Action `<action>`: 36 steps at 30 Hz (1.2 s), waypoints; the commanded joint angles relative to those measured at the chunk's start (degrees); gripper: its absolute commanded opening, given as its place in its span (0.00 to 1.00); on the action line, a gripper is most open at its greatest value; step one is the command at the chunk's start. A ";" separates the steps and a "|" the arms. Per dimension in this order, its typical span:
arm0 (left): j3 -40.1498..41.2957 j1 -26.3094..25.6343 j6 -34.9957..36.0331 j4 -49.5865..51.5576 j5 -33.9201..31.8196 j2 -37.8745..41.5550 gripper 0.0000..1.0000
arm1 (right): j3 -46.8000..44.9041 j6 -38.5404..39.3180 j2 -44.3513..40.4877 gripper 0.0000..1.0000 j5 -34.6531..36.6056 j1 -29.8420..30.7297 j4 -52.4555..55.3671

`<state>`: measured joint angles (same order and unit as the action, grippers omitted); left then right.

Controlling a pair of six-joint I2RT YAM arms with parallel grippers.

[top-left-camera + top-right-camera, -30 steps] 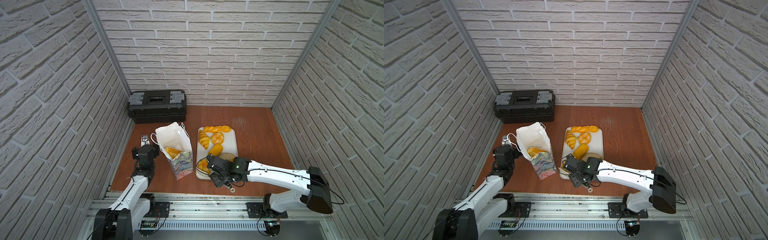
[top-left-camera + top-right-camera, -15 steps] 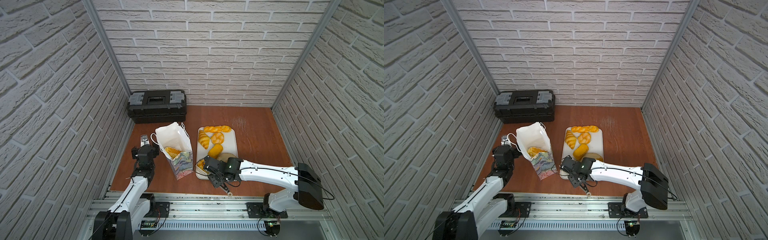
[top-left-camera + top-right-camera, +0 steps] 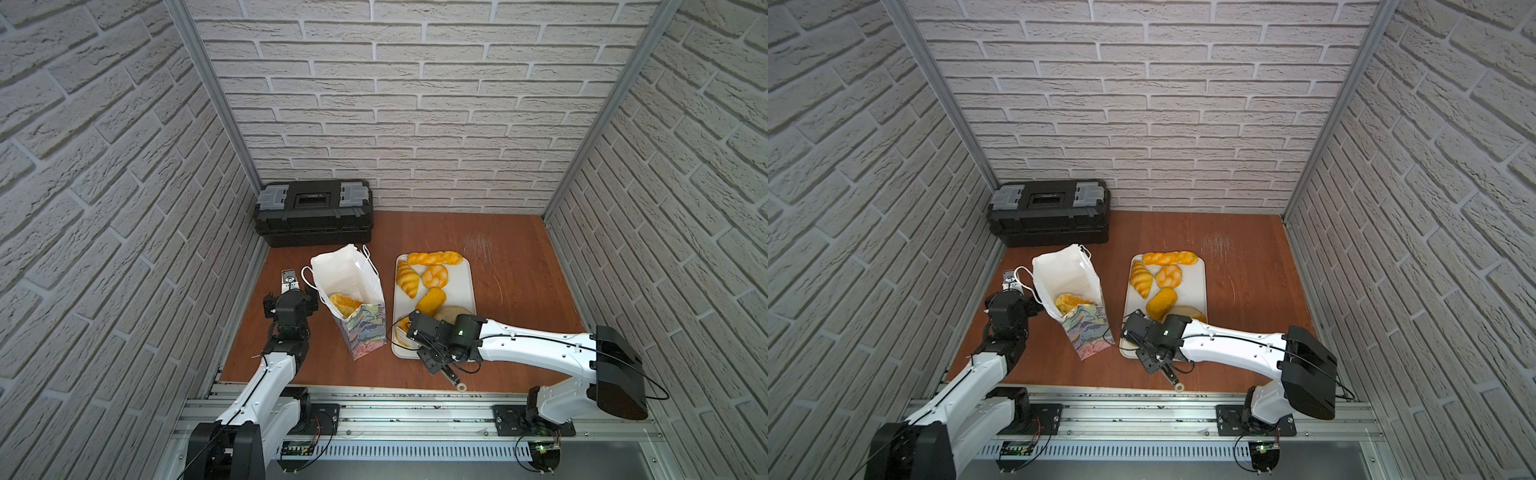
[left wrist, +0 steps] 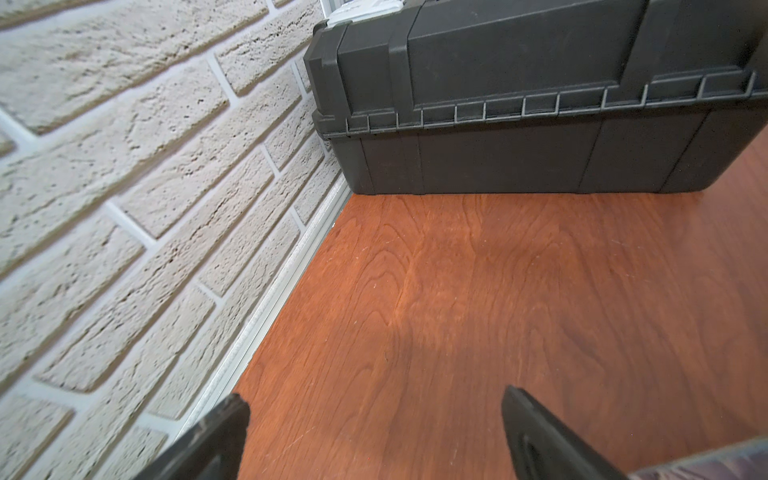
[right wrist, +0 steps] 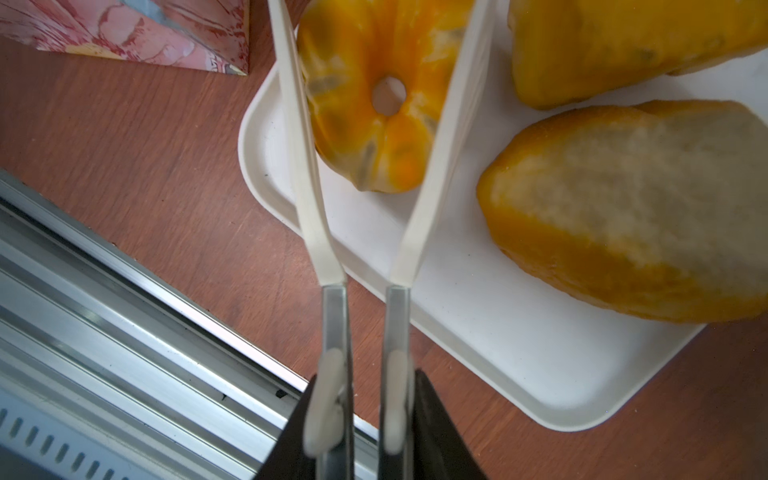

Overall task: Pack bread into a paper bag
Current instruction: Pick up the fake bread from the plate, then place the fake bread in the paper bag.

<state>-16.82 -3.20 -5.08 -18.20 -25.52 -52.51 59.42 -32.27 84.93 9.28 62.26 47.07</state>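
Note:
The paper bag (image 3: pixel 365 328) stands open left of the white tray (image 3: pixel 461 282), with one bread piece (image 3: pixel 344 302) inside. The tray holds a braided stick (image 3: pixel 434 258), a croissant (image 3: pixel 406 277), a knot roll (image 3: pixel 434 276), a small loaf (image 3: pixel 431 301) and a large oval loaf (image 5: pixel 623 199). My right gripper (image 5: pixel 365 399) is shut on white tongs (image 5: pixel 309 208). The tong blades press against both sides of the ring bread (image 5: pixel 374 104) at the tray's near left corner. My left gripper (image 4: pixel 374 403) is open and empty, low over the table left of the bag.
A black toolbox (image 3: pixel 313 212) sits against the back wall behind the bag. Brick walls close in on three sides. An aluminium rail (image 5: pixel 124 291) runs along the table's front edge just below the tray.
My right gripper has squeezed the tongs in around the ring bread, and the right arm has shifted slightly left. The left arm has not moved.

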 commanded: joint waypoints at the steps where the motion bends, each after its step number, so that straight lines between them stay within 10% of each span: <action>1: -0.58 -0.40 0.16 -1.52 -0.50 0.60 0.98 | 0.76 -0.26 -2.31 0.21 1.30 -0.29 -0.48; 26: -1.86 -0.58 -1.82 -0.17 -4.66 0.13 0.98 | 16.47 6.08 -18.82 0.16 16.78 -0.27 13.66; 36: -2.17 -0.55 -1.96 0.27 -5.33 -0.49 0.98 | 28.25 11.87 -12.81 0.16 16.04 -0.29 17.61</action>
<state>-17.65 -3.53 -6.26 -16.82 -29.67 -53.04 84.31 -23.42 69.93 24.18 62.24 65.28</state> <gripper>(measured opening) 0.981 0.230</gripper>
